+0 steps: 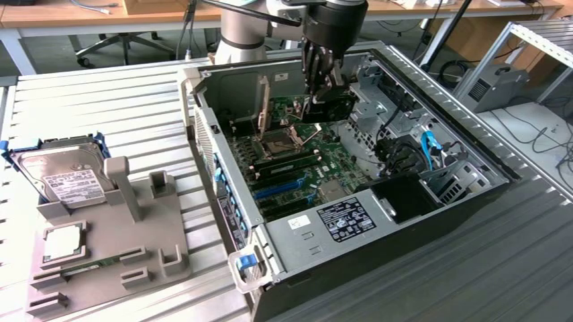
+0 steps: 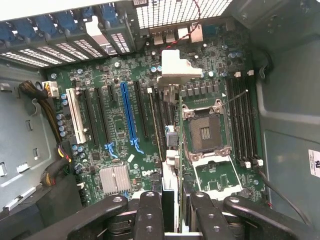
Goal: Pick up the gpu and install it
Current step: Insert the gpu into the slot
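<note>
Gpu (image 2: 171, 165) held edge-on between gripper (image 1: 321, 80) fingers (image 2: 150, 220), upright over the motherboard (image 2: 120, 125) inside the open case (image 1: 296, 248), at upper centre of the exterior view. Beside the empty CPU socket (image 2: 206, 131). Hard drive (image 1: 61, 176) on grey holder (image 1: 117, 248), lower left.

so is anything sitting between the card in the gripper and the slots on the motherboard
Nothing visible. The gripper holds the thin gpu card with its silver end bracket over the green motherboard, and the long blue and black slots below lie bare, no cable across them.
</note>
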You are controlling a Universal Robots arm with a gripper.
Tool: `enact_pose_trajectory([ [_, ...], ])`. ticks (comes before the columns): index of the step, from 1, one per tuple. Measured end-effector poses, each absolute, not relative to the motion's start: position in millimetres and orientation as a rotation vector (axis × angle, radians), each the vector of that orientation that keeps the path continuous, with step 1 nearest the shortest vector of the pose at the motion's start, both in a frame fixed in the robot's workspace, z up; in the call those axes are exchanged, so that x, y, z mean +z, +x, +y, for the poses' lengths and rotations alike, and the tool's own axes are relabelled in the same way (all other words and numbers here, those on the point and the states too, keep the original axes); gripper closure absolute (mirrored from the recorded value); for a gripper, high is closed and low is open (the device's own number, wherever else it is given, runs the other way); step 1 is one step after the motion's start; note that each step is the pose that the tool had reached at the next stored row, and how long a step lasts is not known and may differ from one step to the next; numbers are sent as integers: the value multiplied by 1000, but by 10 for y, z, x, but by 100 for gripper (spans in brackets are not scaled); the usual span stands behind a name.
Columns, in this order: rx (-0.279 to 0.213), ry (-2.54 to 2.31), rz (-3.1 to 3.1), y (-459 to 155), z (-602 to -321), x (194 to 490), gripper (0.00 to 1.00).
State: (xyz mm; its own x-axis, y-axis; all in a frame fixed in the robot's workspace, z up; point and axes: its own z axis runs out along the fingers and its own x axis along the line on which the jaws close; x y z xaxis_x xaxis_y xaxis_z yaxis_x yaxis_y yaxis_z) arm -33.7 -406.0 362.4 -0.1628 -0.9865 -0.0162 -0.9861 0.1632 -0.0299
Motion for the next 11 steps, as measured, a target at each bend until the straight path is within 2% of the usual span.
enact_pose_trajectory([
  [11,-19,-2040,2347,-337,-4060,3624,74],
])
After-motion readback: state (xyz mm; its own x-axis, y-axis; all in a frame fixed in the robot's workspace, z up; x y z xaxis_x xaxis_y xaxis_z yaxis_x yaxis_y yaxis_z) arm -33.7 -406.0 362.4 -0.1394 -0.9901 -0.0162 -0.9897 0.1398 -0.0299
